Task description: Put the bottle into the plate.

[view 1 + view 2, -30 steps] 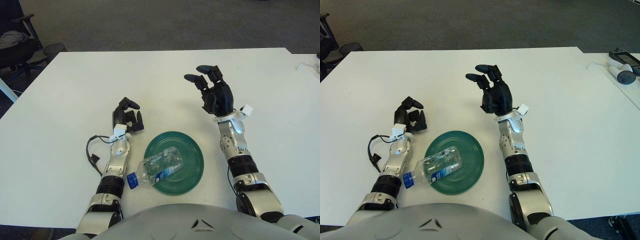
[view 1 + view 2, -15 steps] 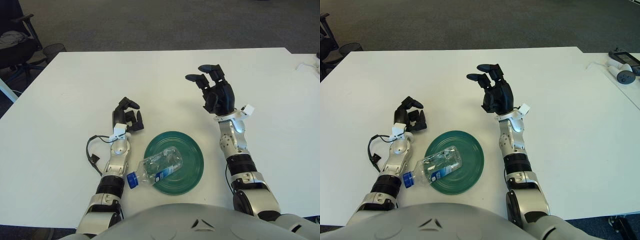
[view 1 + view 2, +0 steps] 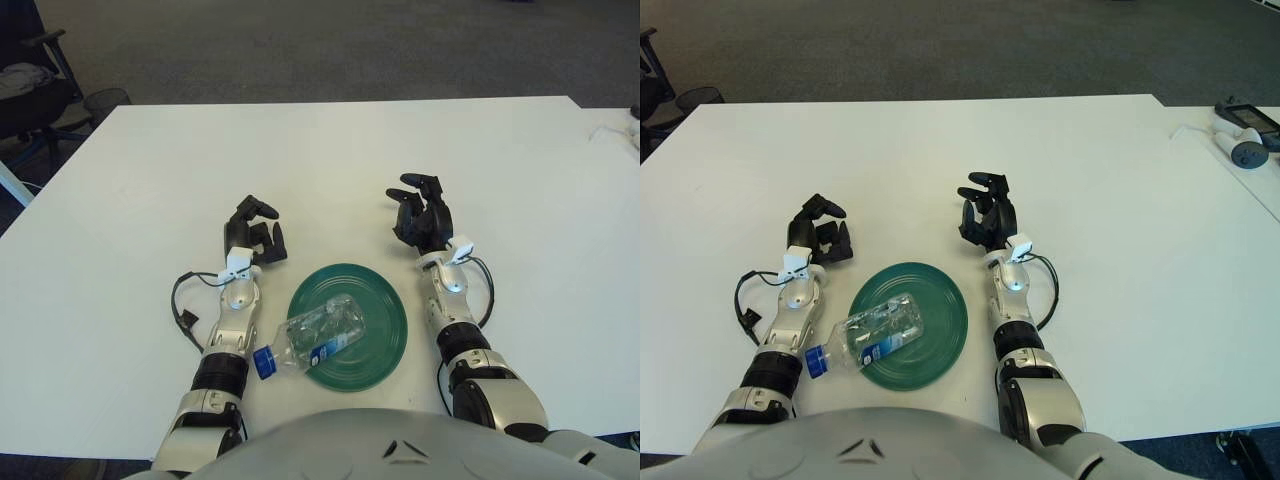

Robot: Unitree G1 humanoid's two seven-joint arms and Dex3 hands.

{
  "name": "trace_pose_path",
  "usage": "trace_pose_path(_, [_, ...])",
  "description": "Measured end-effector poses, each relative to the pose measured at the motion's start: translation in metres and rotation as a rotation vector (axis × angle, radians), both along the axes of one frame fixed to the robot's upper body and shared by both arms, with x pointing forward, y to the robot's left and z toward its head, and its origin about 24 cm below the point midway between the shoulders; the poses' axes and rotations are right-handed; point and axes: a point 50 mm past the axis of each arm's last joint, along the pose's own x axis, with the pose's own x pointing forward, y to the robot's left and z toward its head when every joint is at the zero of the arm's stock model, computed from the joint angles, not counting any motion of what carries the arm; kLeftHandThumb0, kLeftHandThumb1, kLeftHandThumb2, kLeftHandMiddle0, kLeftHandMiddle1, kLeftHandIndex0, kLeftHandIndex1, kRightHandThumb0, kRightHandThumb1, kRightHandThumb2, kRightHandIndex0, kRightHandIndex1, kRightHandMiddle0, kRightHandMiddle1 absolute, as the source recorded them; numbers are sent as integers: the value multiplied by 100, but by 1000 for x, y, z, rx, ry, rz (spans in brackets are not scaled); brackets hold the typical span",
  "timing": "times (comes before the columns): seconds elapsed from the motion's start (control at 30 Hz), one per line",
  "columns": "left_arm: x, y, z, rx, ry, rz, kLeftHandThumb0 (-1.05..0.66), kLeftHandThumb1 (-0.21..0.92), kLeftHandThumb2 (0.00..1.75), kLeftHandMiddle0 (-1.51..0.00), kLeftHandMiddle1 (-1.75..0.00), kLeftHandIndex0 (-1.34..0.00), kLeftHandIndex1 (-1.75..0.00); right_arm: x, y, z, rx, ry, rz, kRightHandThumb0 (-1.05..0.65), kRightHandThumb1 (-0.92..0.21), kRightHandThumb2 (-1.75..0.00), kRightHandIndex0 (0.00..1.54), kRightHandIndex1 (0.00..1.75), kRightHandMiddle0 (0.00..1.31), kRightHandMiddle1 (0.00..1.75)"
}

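A clear plastic bottle (image 3: 312, 339) with a blue cap and a blue label lies on its side across the left rim of the green plate (image 3: 385, 318); its cap end sticks out over the white table. My right hand (image 3: 420, 214) shows just beyond the plate's far right edge, low over the table, fingers loosely curled and holding nothing. My left hand (image 3: 255, 230) shows to the far left of the plate, its fingers curled on nothing.
The white table (image 3: 320, 160) stretches out beyond both hands. A black cable (image 3: 183, 305) loops beside my left forearm. A dark chair (image 3: 30, 90) stands off the table's far left corner. Small devices (image 3: 1244, 132) lie on a neighbouring table at the far right.
My right hand has dropped from a raised pose down towards the table and drawn back nearer the plate. The bottle, the plate and the left hand have not moved.
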Motion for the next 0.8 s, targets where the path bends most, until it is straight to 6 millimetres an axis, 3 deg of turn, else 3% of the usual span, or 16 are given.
trace_pose_path(0.8, [0, 1, 0, 3, -2, -9, -57, 9, 159, -131, -175, -80, -175, 9, -4, -11, -52, 111, -131, -37, -53, -111, 23, 129, 0, 159])
